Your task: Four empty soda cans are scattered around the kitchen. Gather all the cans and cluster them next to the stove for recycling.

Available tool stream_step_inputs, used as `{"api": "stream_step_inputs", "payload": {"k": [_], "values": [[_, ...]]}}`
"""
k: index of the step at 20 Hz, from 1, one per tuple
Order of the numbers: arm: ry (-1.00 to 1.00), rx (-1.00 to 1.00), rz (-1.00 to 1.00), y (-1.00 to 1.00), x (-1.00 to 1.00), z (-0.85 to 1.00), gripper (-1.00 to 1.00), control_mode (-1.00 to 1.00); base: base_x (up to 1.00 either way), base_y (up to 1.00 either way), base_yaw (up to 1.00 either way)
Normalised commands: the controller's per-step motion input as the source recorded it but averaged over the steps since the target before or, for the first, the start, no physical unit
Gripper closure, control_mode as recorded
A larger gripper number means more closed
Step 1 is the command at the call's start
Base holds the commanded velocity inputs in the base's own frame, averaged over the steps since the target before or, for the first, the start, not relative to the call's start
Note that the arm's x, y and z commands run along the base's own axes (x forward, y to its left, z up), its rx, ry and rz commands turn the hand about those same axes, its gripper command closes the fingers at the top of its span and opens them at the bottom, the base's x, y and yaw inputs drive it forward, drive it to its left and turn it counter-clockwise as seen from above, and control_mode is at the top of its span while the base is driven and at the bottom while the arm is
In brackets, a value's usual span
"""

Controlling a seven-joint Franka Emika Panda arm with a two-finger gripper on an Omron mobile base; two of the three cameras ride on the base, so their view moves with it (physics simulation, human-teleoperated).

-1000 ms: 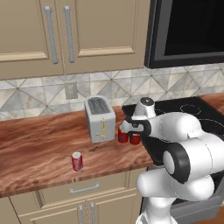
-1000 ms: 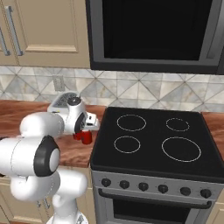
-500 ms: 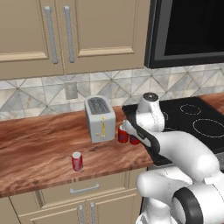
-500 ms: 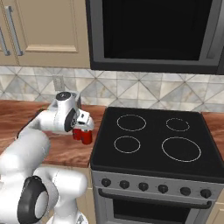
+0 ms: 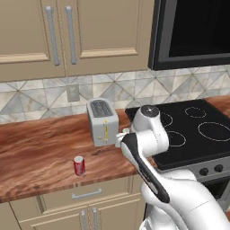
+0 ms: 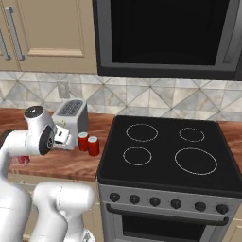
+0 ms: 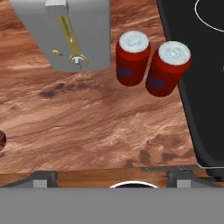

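Note:
Two red soda cans stand upright side by side on the wooden counter, right beside the stove's black cooktop. In the right base view the same cans sit between the toaster and the stove. A third red can stands alone near the counter's front edge, left of the arm. My gripper hovers above the counter, back from the pair, open with nothing between its fingers. From the right base it is the gripper in front of the toaster.
A boxy silver toaster stands just left of the two cans. Beige cabinets hang above, and a black microwave sits over the stove. The counter's front edge lies right under my hand.
The hand has drawn back to the left, away from the two cans, which stay standing by the stove. The arm's elbow has swung round and the jaws have widened a little.

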Motion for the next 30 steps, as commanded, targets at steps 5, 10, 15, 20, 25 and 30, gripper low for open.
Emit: {"api": "stream_step_inputs", "payload": {"k": [5,10,15,20,25,30], "values": [[0.00,0.00,0.21,1.00,-0.05,0.08,-1.00,-1.00,0.00,0.00,0.00],[0.00,-0.01,0.03,0.82,0.12,0.47,-1.00,-1.00,0.00,0.00,0.00],[0.12,0.00,0.00,0.49,0.11,0.45,-1.00,-1.00,0.00,0.00,0.00],[0.14,0.00,-0.01,0.58,0.04,0.02,-1.00,-1.00,0.00,0.00,0.00],[0.11,0.00,0.00,0.61,-0.01,-0.02,-1.00,-1.00,0.00,0.00,0.00],[0.08,0.00,0.00,0.31,0.00,-0.36,-1.00,-1.00,0.00,0.00,0.00]]}}
